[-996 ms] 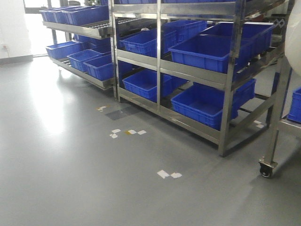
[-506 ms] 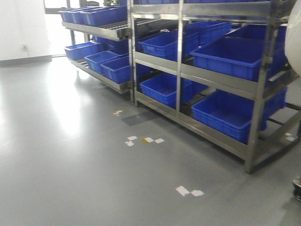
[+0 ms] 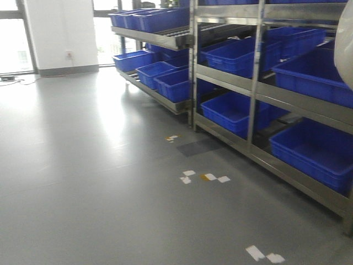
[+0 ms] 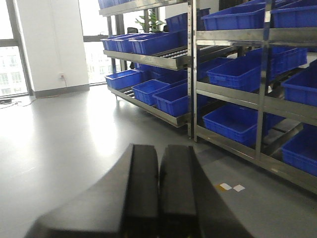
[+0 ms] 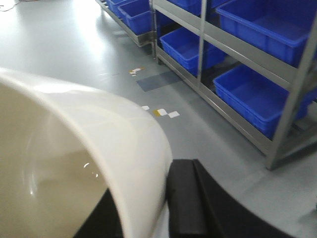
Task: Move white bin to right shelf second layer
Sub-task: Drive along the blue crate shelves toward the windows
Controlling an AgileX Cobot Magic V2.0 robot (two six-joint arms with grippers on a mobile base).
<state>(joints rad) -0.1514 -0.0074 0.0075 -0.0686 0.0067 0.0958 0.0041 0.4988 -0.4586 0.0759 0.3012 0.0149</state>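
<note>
White bin [image 5: 59,148] gripped at rim by right fingers [image 5: 185,198].

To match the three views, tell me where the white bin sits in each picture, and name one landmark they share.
Front view: white bin, a sliver at the upper right edge.
Left wrist view: not in it.
Right wrist view: the bin fills the lower left, rim nearest.
Shared landmark: steel rack of blue crates, on the right in all three.

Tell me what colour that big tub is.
Glossy cream-white; the white bin shows best in the right wrist view.
</note>
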